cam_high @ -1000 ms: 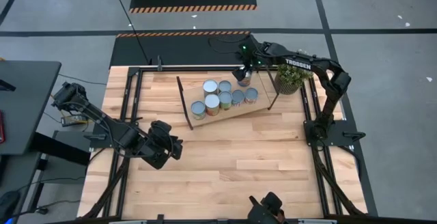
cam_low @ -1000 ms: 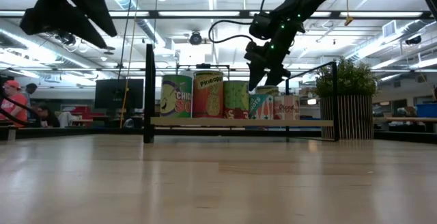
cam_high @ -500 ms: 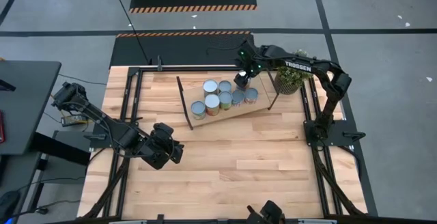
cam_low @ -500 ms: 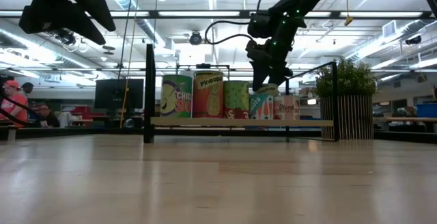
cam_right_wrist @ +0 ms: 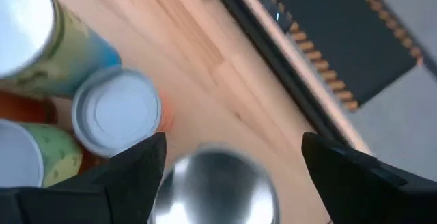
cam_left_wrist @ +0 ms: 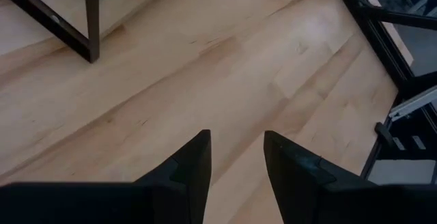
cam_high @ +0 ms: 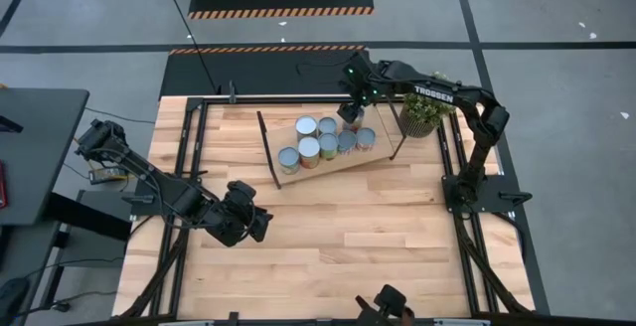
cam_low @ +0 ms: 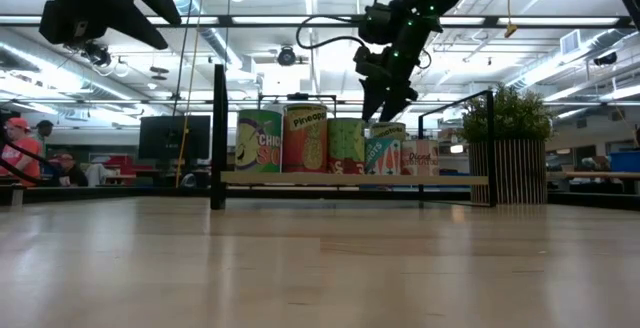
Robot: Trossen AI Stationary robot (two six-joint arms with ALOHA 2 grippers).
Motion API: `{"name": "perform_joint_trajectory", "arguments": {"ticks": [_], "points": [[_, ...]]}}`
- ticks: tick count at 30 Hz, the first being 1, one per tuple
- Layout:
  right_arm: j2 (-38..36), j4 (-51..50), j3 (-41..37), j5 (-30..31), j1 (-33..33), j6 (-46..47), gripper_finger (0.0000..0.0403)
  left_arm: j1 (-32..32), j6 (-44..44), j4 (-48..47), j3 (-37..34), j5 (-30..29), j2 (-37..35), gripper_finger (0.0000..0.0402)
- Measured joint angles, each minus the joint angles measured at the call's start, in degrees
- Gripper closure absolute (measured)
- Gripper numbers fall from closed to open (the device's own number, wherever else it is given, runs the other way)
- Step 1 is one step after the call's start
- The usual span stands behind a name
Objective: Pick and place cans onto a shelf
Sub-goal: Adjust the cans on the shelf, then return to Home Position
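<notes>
Cans (cam_high: 320, 139): eight small tins, upright, clustered close together in two rows on the board; round tops silvery, white or pale blue; side labels green, red, blue.
Shelf (cam_high: 373, 157): light wooden board, black frame ends, lying angled at the table's far side.

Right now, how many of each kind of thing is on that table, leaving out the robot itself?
Cans: 8, counting the silver-topped one half hidden under the right claw
Shelf: 1
Potted plant: 1
Total: 10
</notes>
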Motion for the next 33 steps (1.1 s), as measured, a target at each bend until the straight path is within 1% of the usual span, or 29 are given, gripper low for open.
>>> {"name": "perform_joint_trajectory", "arguments": {"ticks": [4,7,9,12,15,17,22,26,31,33], "points": [[-0.02,6.18,-1.37,0.02,0.04,-2.36,0.0054,0.00,0.17,-0.04,0.00,-0.01,0.00,0.0260],[-0.02,7.52,-2.93,1.35,0.09,-2.67,0.0054,0.00,0.20,-0.04,0.00,-0.02,0.00,0.0260],[-0.02,6.75,-3.36,3.07,0.10,-3.12,0.0054,0.00,-0.19,-0.03,0.00,-0.03,0.00,0.0260],[-0.02,4.36,-3.39,3.49,0.09,-5.04,0.0054,-0.07,-0.44,-0.01,0.00,0.04,0.00,0.0260],[-0.02,2.26,-3.40,6.08,0.11,-6.15,0.0054,-0.06,-0.42,0.26,0.00,0.04,0.00,0.0260],[-0.04,1.29,-3.41,6.41,0.08,-6.25,0.0054,-0.04,-0.44,0.26,0.00,0.04,0.00,0.0260],[-0.13,0.86,-3.16,4.87,-0.02,-6.25,0.0054,-0.04,-0.99,0.96,0.00,0.08,0.00,0.0260],[-0.18,-0.17,-0.16,3.94,0.07,-6.73,0.0054,-0.04,-1.27,2.77,0.00,0.27,0.00,0.0260],[-0.60,-4.56,5.51,-2.88,2.23,-7.34,0.0054,1.50,-1.40,6.03,0.00,4.44,0.00,0.0260],[-1.78,-5.14,5.84,-5.92,3.61,-7.76,0.0054,2.46,-1.37,7.73,0.00,5.39,-0.02,0.0260]]}}
